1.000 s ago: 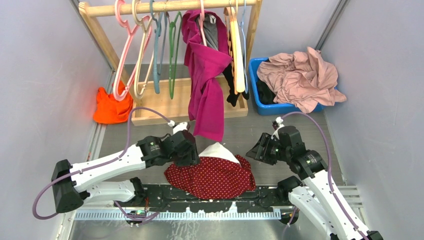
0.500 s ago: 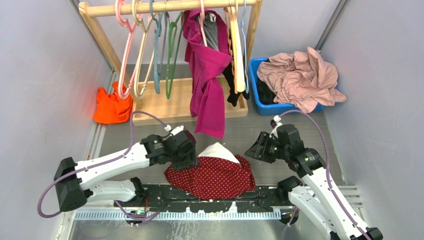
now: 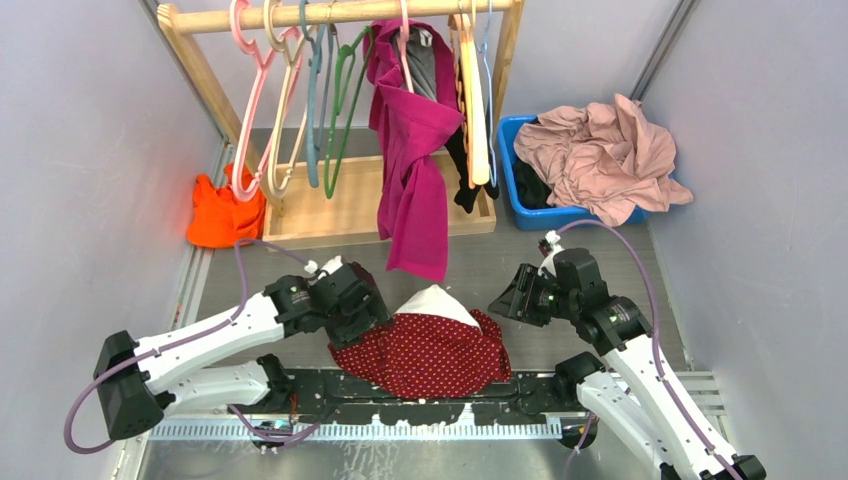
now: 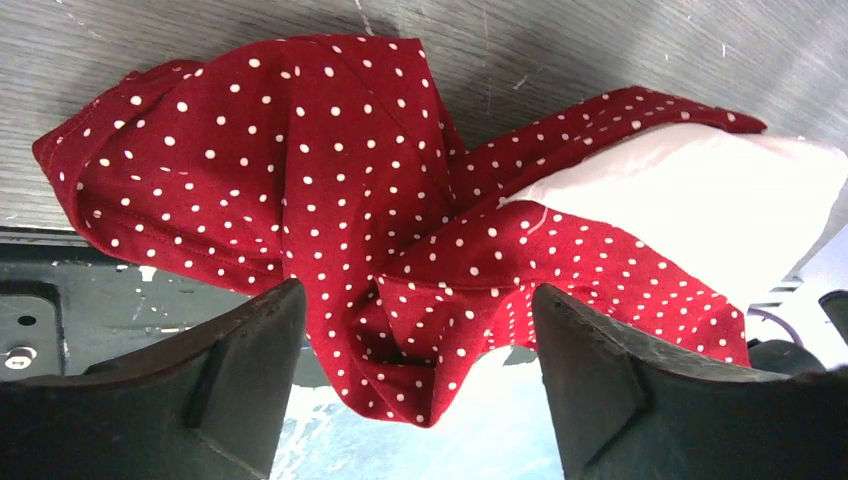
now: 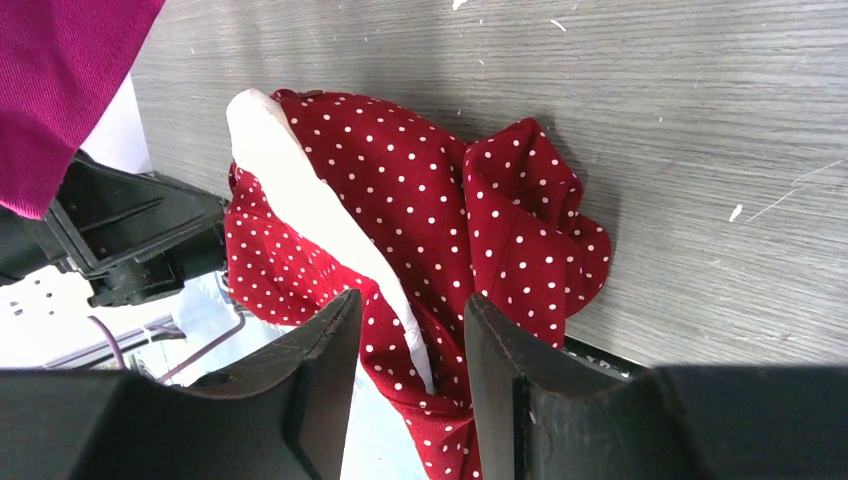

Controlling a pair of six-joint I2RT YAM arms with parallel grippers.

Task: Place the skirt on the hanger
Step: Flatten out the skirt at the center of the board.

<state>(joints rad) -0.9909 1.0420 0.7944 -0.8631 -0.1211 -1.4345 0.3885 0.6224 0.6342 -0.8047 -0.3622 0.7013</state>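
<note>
Left gripper [image 4: 415,295] stands spread wide at the crumpled skirt [image 4: 300,180] on the table [image 5: 700,150]; right gripper [image 5: 412,300] hovers half-parted nearby, gripping nothing

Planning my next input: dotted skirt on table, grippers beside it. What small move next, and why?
Probably ease the left gripper forward and pinch the skirt at its bunched fold: the open jaws frame that fold, nothing is gripped, and the skirt is not yet on the pink hanger.
</note>
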